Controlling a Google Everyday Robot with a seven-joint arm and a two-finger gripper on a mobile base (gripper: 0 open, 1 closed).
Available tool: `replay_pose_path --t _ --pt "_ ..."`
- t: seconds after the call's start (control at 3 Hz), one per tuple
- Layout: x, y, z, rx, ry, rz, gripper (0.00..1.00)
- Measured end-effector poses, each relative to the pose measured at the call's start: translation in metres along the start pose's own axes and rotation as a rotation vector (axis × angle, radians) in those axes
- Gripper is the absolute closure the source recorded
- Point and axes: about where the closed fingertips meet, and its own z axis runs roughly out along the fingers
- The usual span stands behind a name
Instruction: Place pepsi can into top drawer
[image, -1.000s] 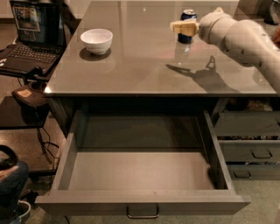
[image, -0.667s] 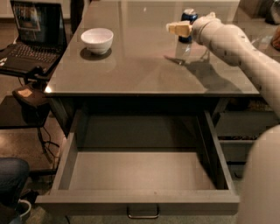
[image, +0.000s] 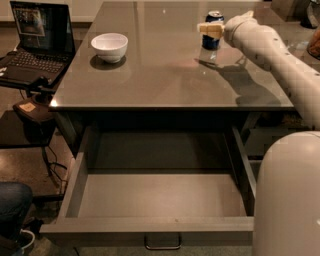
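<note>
The pepsi can (image: 212, 40) stands upright on the grey table top (image: 165, 75), toward the back right. It is dark blue with a silver top. My gripper (image: 211, 28) is in the air in front of the can, its pale tip across the can's upper half, with the white arm (image: 270, 55) reaching in from the right. The can's base rests on the table. The top drawer (image: 150, 227) is pulled wide open below the table's front edge. Its inside is bare and its small loop handle (image: 162, 245) sits at the centre of the front.
A white bowl (image: 109, 46) sits on the table's left part. An open laptop (image: 35, 40) stands on a low side stand at the far left. A person's knee and shoe (image: 12, 215) show at bottom left. My arm's white body (image: 287, 200) fills the bottom right.
My arm's body now fills the bottom right. The gripper stays in the air in front of the can, which has not left the table.
</note>
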Motion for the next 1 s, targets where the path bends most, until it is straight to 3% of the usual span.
replay_pose_path --t 0.33,0.67,1.0 --pt "0.000 0.000 0.000 0.000 0.000 0.000 0.00" --pt "0.014 0.036 0.051 -0.054 -0.017 0.050 0.00" --pt "0.017 0.034 0.058 -0.041 -0.014 0.053 0.00"
